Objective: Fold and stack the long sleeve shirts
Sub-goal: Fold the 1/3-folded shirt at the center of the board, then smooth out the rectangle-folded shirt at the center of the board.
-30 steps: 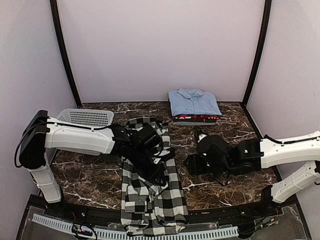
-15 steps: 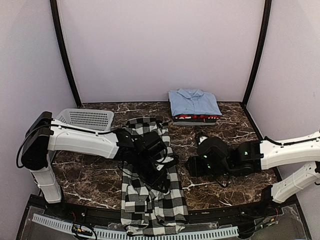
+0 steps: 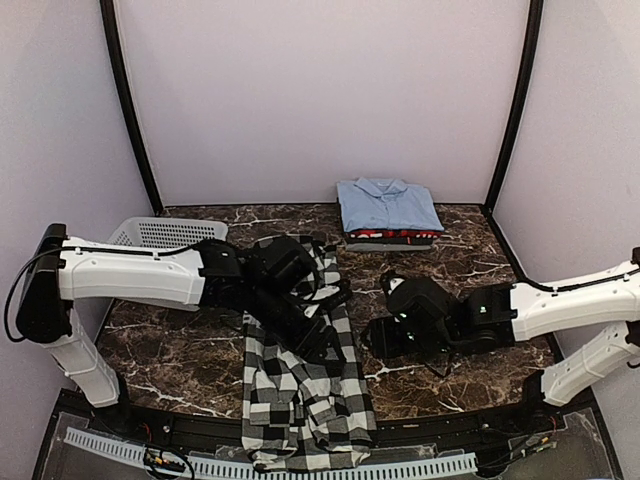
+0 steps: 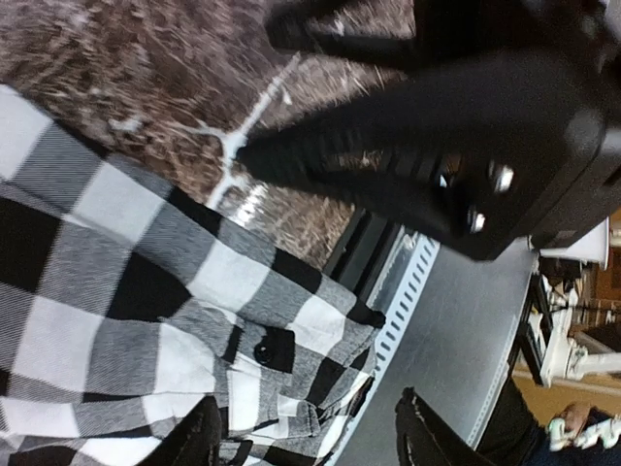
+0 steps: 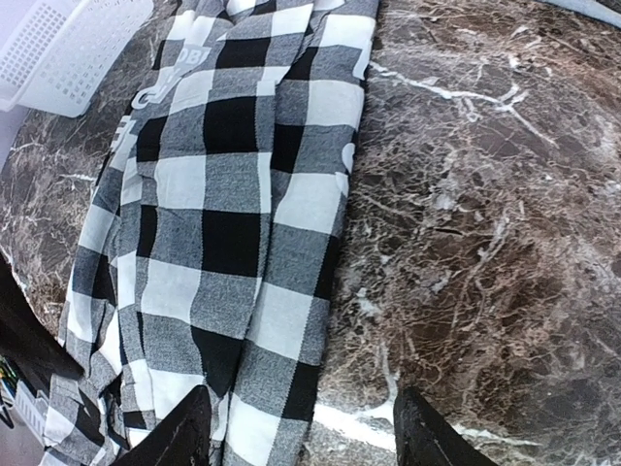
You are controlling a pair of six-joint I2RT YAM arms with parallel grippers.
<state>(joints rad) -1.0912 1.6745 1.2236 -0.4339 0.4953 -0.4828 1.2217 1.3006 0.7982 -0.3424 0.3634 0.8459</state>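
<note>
The black-and-white check shirt (image 3: pixel 300 400) lies in a long strip down the marble table's middle, and its lower end hangs over the front edge. My left gripper (image 3: pixel 320 340) hovers over its middle, open, with the buttoned cuff (image 4: pixel 262 349) lying loose below its fingers (image 4: pixel 194 437). To the right of the shirt's right edge (image 5: pixel 291 291), my right gripper (image 3: pixel 380 335) is open and low, holding nothing. A folded light blue collared shirt (image 3: pixel 388 205) rests on a folded red one (image 3: pixel 392 237) at the back.
A grey perforated basket (image 3: pixel 165 233) stands at the back left, also seen as the basket (image 5: pixel 49 49) in the right wrist view. Bare marble table (image 3: pixel 450 265) lies between the right arm and the folded stack. A slotted grey rail (image 3: pixel 400 468) runs along the front edge.
My left gripper has opened and let go of the check shirt, and its arm has drawn slightly back. The right gripper has shifted a little left, towards the shirt.
</note>
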